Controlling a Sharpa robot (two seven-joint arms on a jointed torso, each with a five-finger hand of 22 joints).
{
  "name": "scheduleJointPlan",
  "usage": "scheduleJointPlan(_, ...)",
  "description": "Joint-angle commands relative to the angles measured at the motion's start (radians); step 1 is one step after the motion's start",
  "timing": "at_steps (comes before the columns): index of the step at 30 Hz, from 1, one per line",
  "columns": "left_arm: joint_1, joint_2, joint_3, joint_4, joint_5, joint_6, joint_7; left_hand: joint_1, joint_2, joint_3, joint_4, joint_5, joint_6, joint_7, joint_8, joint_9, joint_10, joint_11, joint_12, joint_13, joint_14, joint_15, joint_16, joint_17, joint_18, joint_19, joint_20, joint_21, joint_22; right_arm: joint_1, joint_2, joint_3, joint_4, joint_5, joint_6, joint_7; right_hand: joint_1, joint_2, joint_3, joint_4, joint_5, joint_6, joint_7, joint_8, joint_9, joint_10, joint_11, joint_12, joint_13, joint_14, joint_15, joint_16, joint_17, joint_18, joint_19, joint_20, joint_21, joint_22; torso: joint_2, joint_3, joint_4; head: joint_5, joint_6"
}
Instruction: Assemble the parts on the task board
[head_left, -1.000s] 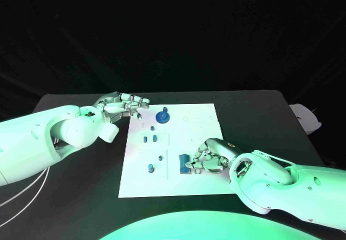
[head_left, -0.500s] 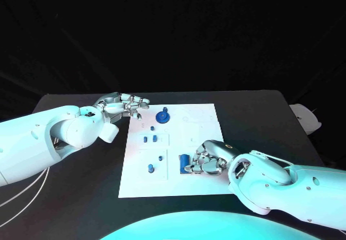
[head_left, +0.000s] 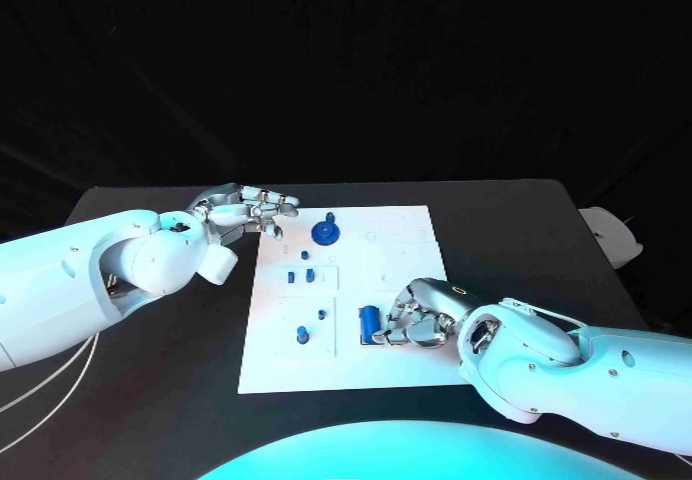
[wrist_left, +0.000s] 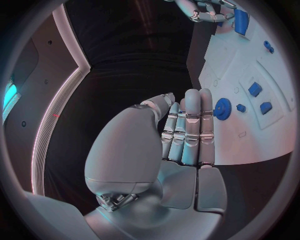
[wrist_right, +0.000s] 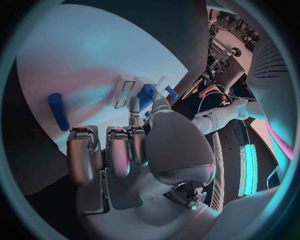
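Right hand (head_left: 411, 320) sits on the near-right part of the task board (head_left: 404, 262), fingers curled in beside the blue bar (head_left: 371, 322). Looks like they touch or pinch its end, probably to seat or reposition it, but the head view is too cramped to tell a real grip. Right wrist view shows the fingertips (wrist_right: 81, 137) bent over the white plate with a blue rod (wrist_right: 58, 110) lying apart from them.

Left hand (head_left: 248, 211) rests at the board's far-left corner, off the parts, fingers together and straight, holding nothing; likely parked clear of the work. Blue round knob (head_left: 327, 234) stands just beside it. Small blue pieces (head_left: 299, 276) sit mid-board.
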Motion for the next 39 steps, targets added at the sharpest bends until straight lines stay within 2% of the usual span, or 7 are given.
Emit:
scheduleJointPlan(1,0.000,0.001,0.001,0.001,-0.001,0.015,0.002,-0.001,0.005,-0.003,0.002,-0.001,-0.007,0.000,0.005,0.000,-0.007,-0.003,0.006,-0.001,-0.003,0.001,-0.006,-0.001,0.014,-0.004,0.002,-0.006,-0.001,0.001,-0.009,0.001,-0.008,-0.040,0.006,-0.010,0.000,0.010,0.003,0.000,0.006,0.001,-0.003,0.004,0.001,0.064,-0.004,0.005,0.200,0.086,-0.006,0.004,0.181,-0.018,0.085,-0.008,0.003,0.248,-0.001,-0.0003,-0.0011,-0.001,0.001)
scheduleJointPlan(6,0.000,0.001,0.001,0.000,-0.001,0.015,0.002,-0.001,0.005,-0.003,0.002,-0.001,-0.007,0.000,0.005,0.000,-0.007,-0.003,0.006,-0.001,-0.003,0.001,-0.006,-0.001,0.014,-0.004,0.002,-0.006,-0.001,0.001,-0.017,0.001,-0.006,-0.028,0.014,0.001,0.002,0.009,0.003,-0.001,0.005,0.000,-0.003,0.004,0.002,0.064,-0.004,0.005,0.200,0.085,-0.006,0.004,0.179,-0.017,0.084,-0.008,0.000,0.247,0.000,0.0009,0.0002,-0.002,0.001)
scheduleJointPlan(13,0.000,0.001,0.001,-0.001,-0.001,0.014,0.002,-0.001,0.005,-0.003,0.002,-0.001,-0.007,0.000,0.005,0.000,-0.007,-0.003,0.006,-0.001,-0.003,0.001,-0.006,-0.001,0.014,-0.004,0.002,-0.006,-0.001,0.001,-0.021,0.001,0.003,-0.002,0.033,0.027,-0.012,-0.015,-0.020,0.012,-0.014,-0.009,0.002,0.003,0.007,0.061,0.000,-0.001,0.196,0.084,-0.004,0.002,0.175,-0.016,0.081,-0.007,-0.007,0.245,0.000,0.0001,-0.0005,-0.003,0.002)
scheduleJointPlan(18,0.000,0.000,0.001,0.000,-0.001,0.014,0.002,-0.001,0.005,-0.003,0.002,-0.001,-0.007,0.000,0.005,0.000,-0.007,-0.003,0.006,-0.001,-0.003,0.001,-0.006,-0.001,0.014,-0.004,0.002,-0.006,-0.001,0.001,-0.030,0.001,0.013,0.002,0.029,0.036,-0.016,-0.021,-0.026,0.017,-0.023,-0.011,0.003,0.003,0.009,0.059,0.001,-0.003,0.195,0.084,-0.003,0.001,0.173,-0.015,0.080,-0.006,-0.011,0.244,0.000,0.0001,-0.0004,-0.003,0.002)
scheduleJointPlan(24,0.000,0.001,0.001,-0.001,-0.001,0.013,0.002,-0.001,0.005,-0.003,0.002,-0.001,-0.007,0.000,0.005,0.000,-0.007,-0.003,0.006,-0.001,-0.003,0.001,-0.006,-0.001,0.014,-0.004,0.002,-0.006,-0.001,0.006,-0.074,0.002,0.028,-0.020,0.005,0.038,0.010,-0.008,-0.018,0.011,-0.021,-0.020,0.004,-0.002,0.010,0.058,0.002,-0.006,0.193,0.084,-0.002,0.000,0.172,-0.015,0.080,-0.006,-0.012,0.244,-0.001,-0.0006,-0.0003,-0.005,0.004)
scheduleJointPlan(30,0.000,0.002,0.000,-0.003,-0.001,0.011,0.002,-0.001,0.005,-0.003,0.002,-0.001,-0.007,0.000,0.005,0.000,-0.007,-0.003,0.006,-0.001,-0.003,0.001,-0.006,-0.001,0.014,-0.004,0.002,-0.006,-0.001,0.040,-0.138,0.002,0.026,-0.045,0.001,0.045,0.050,0.005,-0.007,-0.001,-0.012,-0.046,0.015,-0.026,0.004,0.053,0.010,-0.014,0.188,0.083,0.004,-0.002,0.167,-0.015,0.079,-0.002,-0.014,0.243,-0.003,-0.0008,-0.0025,-0.011,0.012)
scheduleJointPlan(39,0.000,0.006,0.000,-0.003,-0.001,0.011,0.004,-0.001,0.005,-0.003,0.002,-0.001,-0.007,0.000,0.005,0.000,-0.007,-0.003,0.006,-0.001,-0.003,0.001,-0.006,-0.001,0.014,-0.004,0.002,-0.006,-0.001,0.062,-0.204,0.002,0.002,-0.105,0.032,0.037,0.068,0.013,-0.006,-0.002,-0.008,-0.064,0.029,-0.061,-0.011,0.050,0.022,-0.020,0.185,0.082,0.013,-0.004,0.164,-0.014,0.078,0.006,-0.016,0.243,-0.002,-0.0010,-0.0027,-0.030,0.022)
